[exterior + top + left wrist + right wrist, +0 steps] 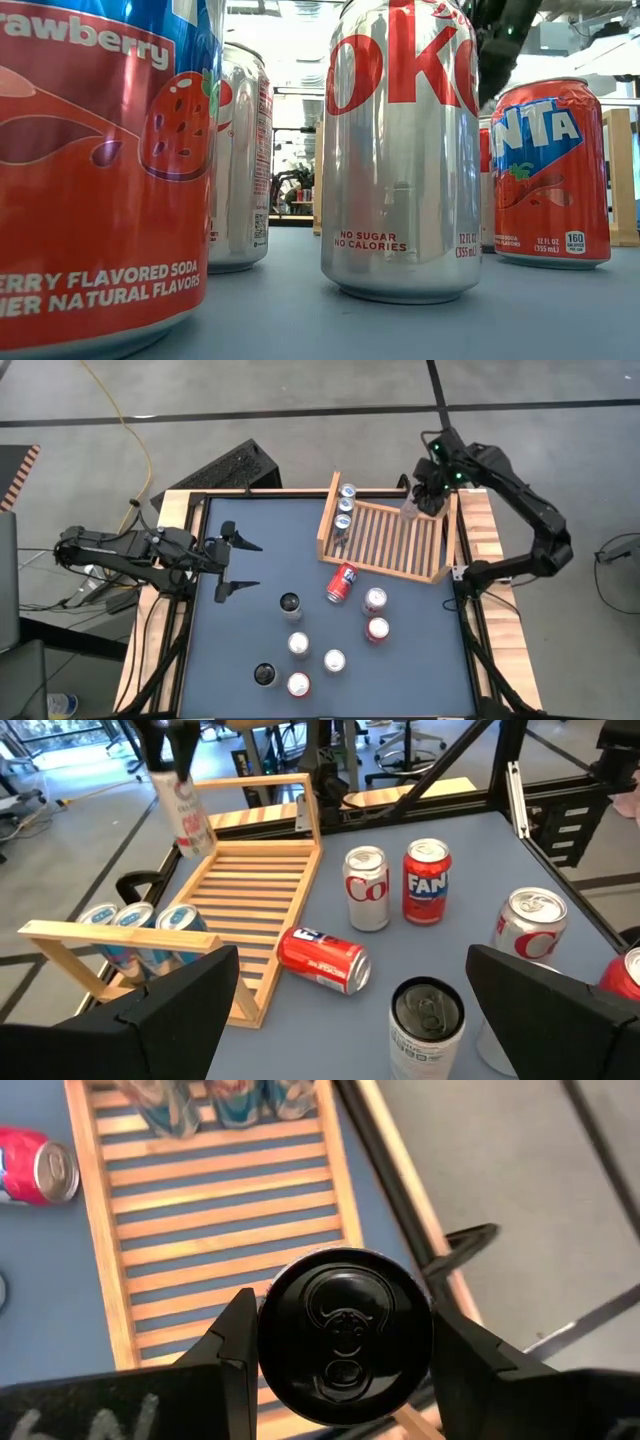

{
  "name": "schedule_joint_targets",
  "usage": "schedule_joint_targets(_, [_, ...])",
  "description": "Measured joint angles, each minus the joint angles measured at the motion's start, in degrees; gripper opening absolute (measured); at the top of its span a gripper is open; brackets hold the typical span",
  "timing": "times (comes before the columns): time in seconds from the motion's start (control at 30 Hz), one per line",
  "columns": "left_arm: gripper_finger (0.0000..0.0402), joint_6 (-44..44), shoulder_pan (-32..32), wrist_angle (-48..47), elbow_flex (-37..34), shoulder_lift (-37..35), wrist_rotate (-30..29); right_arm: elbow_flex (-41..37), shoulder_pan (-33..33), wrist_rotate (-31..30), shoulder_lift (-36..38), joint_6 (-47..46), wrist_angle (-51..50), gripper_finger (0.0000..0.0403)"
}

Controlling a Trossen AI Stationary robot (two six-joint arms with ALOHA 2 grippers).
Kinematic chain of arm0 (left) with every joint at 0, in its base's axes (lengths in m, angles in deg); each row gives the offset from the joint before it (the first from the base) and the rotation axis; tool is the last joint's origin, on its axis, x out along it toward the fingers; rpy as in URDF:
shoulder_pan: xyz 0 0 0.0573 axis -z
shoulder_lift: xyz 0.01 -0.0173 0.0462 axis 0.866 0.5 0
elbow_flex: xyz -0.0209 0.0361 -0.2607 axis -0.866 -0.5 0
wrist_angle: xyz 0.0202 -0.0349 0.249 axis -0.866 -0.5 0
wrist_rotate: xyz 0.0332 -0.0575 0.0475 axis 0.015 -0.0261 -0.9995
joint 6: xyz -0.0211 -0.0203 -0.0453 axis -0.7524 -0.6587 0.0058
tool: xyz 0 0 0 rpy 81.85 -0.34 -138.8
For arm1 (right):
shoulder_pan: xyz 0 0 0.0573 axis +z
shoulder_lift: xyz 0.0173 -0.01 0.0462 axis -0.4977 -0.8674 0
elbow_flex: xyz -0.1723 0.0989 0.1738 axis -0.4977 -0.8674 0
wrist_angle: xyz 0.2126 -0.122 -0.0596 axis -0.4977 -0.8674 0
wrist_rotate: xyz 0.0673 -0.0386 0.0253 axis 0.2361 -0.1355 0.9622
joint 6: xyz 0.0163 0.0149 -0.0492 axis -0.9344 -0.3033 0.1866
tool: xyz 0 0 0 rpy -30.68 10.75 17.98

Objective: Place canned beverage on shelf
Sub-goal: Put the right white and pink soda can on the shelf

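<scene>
The right pincer (pixel 418 500) hangs over the far right corner of the shelf (pixel 388 540), its two fingers closed on the sides of a silver can (pixel 409 510). Through the right wrist camera that can (pixel 345 1335) shows its dark lid end-on, clamped between the fingers (pixel 237 1350), with the shelf's slats (pixel 215 1210) below it. From the left wrist camera the held can (pixel 186 810) hangs upright above the slats at the shelf's (pixel 240 910) far end; whether it touches the wood cannot be told.

At the shelf end opposite the right pincer, three blue-and-silver cans (pixel 345 508) stand in a row against the side board. They show again from the left wrist (pixel 140 935) and from the right wrist (pixel 235 1100).

The left pincer (pixel 228 563) waits over the left part of the dark surface (pixel 250 630), fingers (pixel 175 1010) spread wide apart and holding nothing. Ahead of it a red can (pixel 342 583) lies on its side just beside the shelf's near edge. Beyond that stand a silver can (pixel 374 600) and a red can (pixel 377 629). Closer to this pincer a dark-topped can (pixel 290 605) stands upright, and further cans (pixel 315 660) are scattered toward the near edge of the surface.

The table-level camera is filled with a silver cola can (pixel 400 150), a strawberry soda can (pixel 100 170) and a red orange-brand can (pixel 545 170).
</scene>
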Motion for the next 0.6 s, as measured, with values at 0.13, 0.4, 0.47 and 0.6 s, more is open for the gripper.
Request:
schedule_joint_targets(0.13, [0.038,0.0,0.0,0.0,0.0,0.0,0.0,-6.56,-1.52,0.48,0.2,1.69,3.55,0.0179])
schedule_joint_targets(0.4, [0.038,0.4,0.0,0.0,0.0,0.01,0.0,-9.66,-6.02,0.51,0.27,2.53,4.59,0.0179])
schedule_joint_targets(0.47, [0.038,1.04,0.0,0.0,0.0,-0.01,-0.02,-10.5,-6.93,0.61,0.27,2.72,5.11,0.0179])
schedule_joint_targets(0.6, [0.038,1.09,0.0,0.0,0.0,0.01,-0.02,-12.87,-7.82,0.39,0.29,3.58,5.66,0.0179])
